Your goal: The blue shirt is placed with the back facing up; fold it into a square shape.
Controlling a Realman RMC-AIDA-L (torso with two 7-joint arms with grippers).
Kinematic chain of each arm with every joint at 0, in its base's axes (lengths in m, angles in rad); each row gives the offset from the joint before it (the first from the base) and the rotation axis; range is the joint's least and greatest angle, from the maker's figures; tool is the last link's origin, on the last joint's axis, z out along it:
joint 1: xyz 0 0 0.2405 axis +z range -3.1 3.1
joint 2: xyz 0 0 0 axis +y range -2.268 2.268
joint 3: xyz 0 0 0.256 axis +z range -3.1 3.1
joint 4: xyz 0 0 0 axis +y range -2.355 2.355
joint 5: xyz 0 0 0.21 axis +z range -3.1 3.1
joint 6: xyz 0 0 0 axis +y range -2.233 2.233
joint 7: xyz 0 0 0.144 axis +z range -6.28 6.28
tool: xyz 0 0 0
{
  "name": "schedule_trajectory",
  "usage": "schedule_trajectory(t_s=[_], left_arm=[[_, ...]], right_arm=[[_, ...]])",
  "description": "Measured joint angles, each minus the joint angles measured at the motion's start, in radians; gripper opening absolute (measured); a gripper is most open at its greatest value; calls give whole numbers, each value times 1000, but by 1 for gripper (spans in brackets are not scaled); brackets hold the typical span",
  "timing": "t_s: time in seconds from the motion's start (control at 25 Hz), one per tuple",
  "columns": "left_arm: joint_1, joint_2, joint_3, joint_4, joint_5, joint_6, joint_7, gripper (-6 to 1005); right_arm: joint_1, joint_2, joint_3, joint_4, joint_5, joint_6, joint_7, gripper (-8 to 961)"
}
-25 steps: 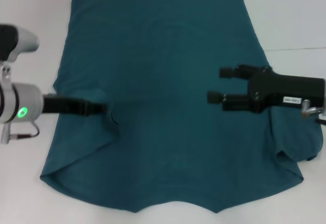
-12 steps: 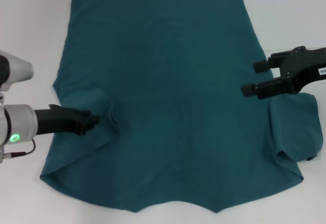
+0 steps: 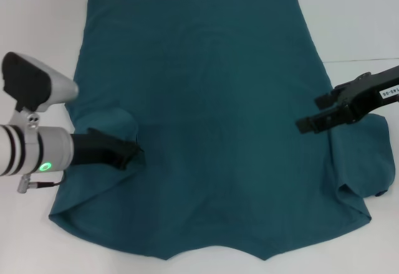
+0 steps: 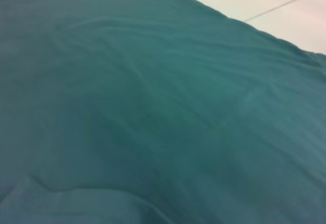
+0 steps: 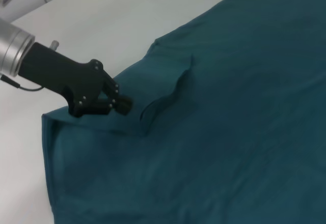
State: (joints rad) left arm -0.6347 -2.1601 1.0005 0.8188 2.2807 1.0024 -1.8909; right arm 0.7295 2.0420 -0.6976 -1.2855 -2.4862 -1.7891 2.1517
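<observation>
The blue shirt (image 3: 206, 99) lies flat on the white table, plain back up, with the left sleeve folded in over its body and the right sleeve bunched at the right edge, sticking out. It fills the left wrist view (image 4: 153, 107) and also shows in the right wrist view (image 5: 244, 107). My left gripper (image 3: 136, 155) is low over the folded left sleeve (image 3: 103, 124), at its inner edge. In the right wrist view the left gripper (image 5: 120, 95) looks slightly open with no cloth in it. My right gripper (image 3: 315, 113) is open and empty above the shirt's right edge, just beyond the bunched right sleeve (image 3: 361, 155).
The white table (image 3: 355, 18) shows around the shirt on all sides. A thin seam (image 3: 365, 59) crosses the table at the right. The shirt's hem is at the far side and its collar end at the near edge.
My right gripper has drawn back a little, toward the shirt's right edge. My left gripper pulled back to the left, then came forward and nearer. The shirt has not moved.
</observation>
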Motion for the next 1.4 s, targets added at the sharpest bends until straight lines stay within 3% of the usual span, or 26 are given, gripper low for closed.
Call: schedule_trajectory(t_s=[0.48,0.88,1.08,1.2,1.32,1.4], left_arm=[[-53,-4,97,-68,50,-155,-66,52],[-10,-2,41,9,6,-147,-71,50],[-62,8,41,-87,39,-173,-91,59],[-81,2,39,-105,43,-175,-92,73],[-72,-1,27,-75,12,-141,-92,88],[-56,5,-20,-37,-39,-32,-84,98]], right_arm=[[-31,-2,57,7,33,70,27,865],[-25,-2,44,38,36,97,26,865],[-23,-1,38,44,38,102,26,865],[-22,1,34,47,37,103,28,865],[-26,1,26,45,34,100,40,865],[-30,-5,24,38,32,83,52,865]])
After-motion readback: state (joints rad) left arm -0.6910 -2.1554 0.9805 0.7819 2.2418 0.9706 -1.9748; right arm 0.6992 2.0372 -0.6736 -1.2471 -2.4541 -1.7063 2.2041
